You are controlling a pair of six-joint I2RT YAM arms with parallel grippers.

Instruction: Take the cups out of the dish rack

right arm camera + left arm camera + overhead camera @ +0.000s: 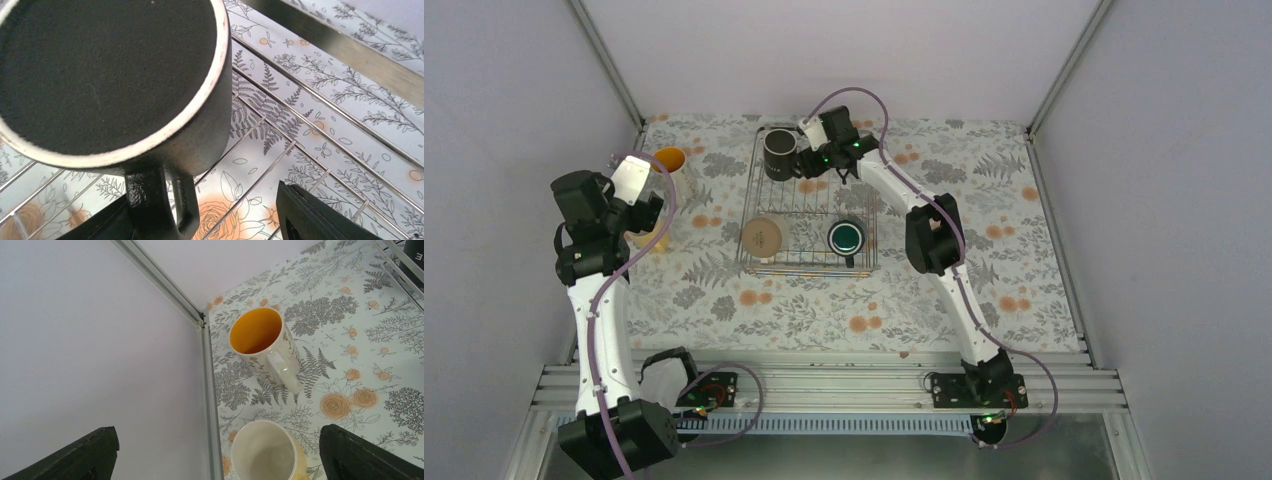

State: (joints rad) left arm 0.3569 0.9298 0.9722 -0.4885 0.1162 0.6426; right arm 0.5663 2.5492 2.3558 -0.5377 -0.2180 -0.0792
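Observation:
The silver wire dish rack [809, 205] holds the black mug [780, 155] at its back left, the cream/tan mug [762, 237] front left and the dark green mug [847, 238] front right. My right gripper [812, 160] is open beside the black mug [100, 70]. The mug's handle [160, 200] sits between the jaws, close to the left finger. The yellow-orange mug [260, 340] and the pale mug [262, 452] stand on the table by the left wall. My left gripper [220, 462] is open above the pale mug, apart from it.
A metal frame post and the white left wall [100, 365] stand right beside the two unloaded mugs. The rack's wires [300, 100] run under my right gripper, with the rack's flat metal rim just beyond. The floral mat [984, 260] covers the table.

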